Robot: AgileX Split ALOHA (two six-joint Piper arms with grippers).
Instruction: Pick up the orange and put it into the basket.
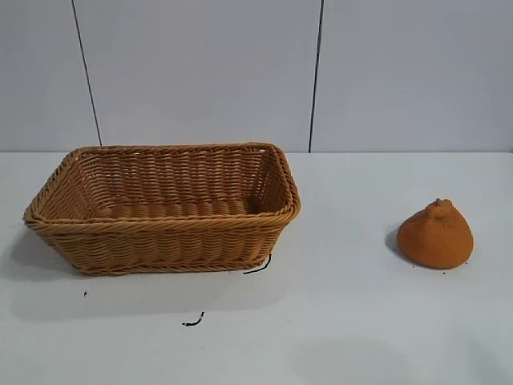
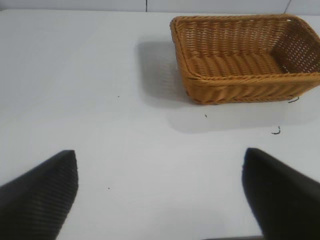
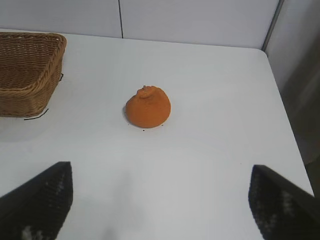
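- You are looking at a plain white counter with a pale panelled wall behind it; nothing of the task is done yet, as far as the views show.
- The matte dull-orange fruit, dome shaped with a knobby stem bump on top, sits on the counter at the right of the exterior view, well apart from the basket.
- The large rectangular tan-brown woven wicker basket with flared sides and a braided rim stands at the left of that view, and its inside shows only bare weave.
- Your right tool shows in its own wrist view as two dark fingertips spread wide apart with nothing between them; the orange lies ahead of it on the counter, not touched.
- Your left tool shows the same way in its wrist view: two dark fingertips standing apart, holding nothing, with the basket ahead and off to one side.
- Neither arm appears in the exterior view.
- What is left, by my reading: the whole job, meaning reaching the orange, closing on it, lifting it, carrying it across and releasing it inside the basket.
- The right tool looks the better placed for the pick.
- You will find no brand, label or readable writing anywhere; the only marks are a few short dark squiggles on the counter near the basket.
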